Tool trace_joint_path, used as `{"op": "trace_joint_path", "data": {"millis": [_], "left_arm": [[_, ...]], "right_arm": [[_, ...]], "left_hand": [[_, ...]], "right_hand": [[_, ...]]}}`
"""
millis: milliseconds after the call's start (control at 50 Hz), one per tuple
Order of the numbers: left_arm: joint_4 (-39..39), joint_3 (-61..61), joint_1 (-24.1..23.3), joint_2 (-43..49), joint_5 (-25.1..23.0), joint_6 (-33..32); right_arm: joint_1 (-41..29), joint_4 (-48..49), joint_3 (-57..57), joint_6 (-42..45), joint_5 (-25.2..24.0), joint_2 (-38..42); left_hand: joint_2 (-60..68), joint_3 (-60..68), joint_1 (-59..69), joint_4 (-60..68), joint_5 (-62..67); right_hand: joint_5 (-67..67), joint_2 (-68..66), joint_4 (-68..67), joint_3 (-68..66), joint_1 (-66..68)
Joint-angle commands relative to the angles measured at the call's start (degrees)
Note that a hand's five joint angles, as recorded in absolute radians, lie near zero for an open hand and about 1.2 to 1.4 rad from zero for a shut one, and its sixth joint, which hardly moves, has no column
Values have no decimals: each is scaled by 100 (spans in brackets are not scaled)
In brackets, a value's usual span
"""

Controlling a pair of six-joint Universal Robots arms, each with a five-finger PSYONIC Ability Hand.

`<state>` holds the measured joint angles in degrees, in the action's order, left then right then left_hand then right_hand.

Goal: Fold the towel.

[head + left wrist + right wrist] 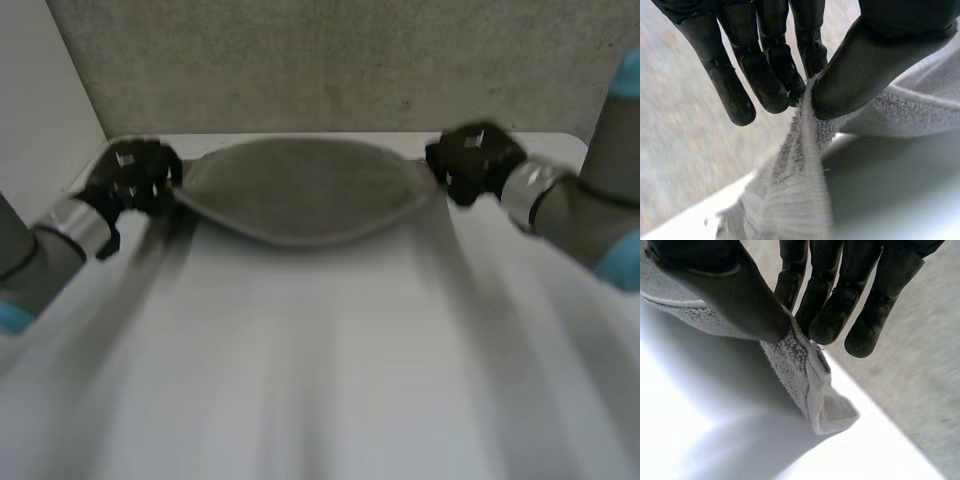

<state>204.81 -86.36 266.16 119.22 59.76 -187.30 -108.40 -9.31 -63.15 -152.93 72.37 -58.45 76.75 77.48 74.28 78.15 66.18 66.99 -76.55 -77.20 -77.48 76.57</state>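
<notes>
A grey towel hangs stretched between my two hands above the far part of the white table, sagging in the middle. My left hand holds its left end; in the left wrist view the thumb and fingers pinch the towel's corner. My right hand holds the right end; in the right wrist view the thumb and fingers pinch the other corner, whose tip droops below.
The table's far edge lies just behind the towel, with a grey concrete wall beyond it. A pale wall stands at the left. The table's near half is bare.
</notes>
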Motion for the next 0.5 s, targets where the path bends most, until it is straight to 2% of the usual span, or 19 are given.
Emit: {"op": "trace_joint_path", "data": {"millis": [20,160,200,220,240,280,300,340,500], "left_arm": [[-2,-460,15,390,71,-1333],[33,-355,15,830,272,-1679],[77,-329,15,875,361,-1679],[129,-320,15,901,457,-1679],[129,-320,15,901,458,-1679],[269,-337,15,901,659,-1661],[270,-338,15,901,660,-1661],[480,-373,-2,892,940,-1652],[955,-452,-3,892,1468,-1652]], "right_arm": [[-41,1106,-2119,465,67,-351],[186,1404,-2893,431,146,-649],[311,1467,-3098,422,146,-756],[380,1502,-3220,422,137,-799],[424,1563,-3334,413,137,-860],[451,1633,-3422,413,146,-905],[477,1721,-3510,404,137,-940],[504,1809,-3598,387,146,-984],[583,2021,-3704,89,146,-1072]], "left_hand": [[325,252,572,185,382],[325,252,572,185,382],[-194,-267,52,-334,-137],[-1260,-1333,-1013,-1400,-1203],[-1271,-1344,-1024,-1411,-1214],[-2661,-2734,-2414,-2801,-2604],[-2667,-2740,-2420,-2807,-2610],[-3755,-3827,-3508,-3895,-3698],[-4198,-4271,-3951,-4338,-4141]], "right_hand": [[301,-345,-280,-252,343],[301,-345,-280,-252,343],[301,-345,-280,-252,343],[301,-345,-280,-252,343],[301,-345,-280,-252,343],[301,-345,-280,-252,343],[301,-345,-280,-252,343],[301,-345,-280,-252,343],[301,-345,-280,-252,343]]}}
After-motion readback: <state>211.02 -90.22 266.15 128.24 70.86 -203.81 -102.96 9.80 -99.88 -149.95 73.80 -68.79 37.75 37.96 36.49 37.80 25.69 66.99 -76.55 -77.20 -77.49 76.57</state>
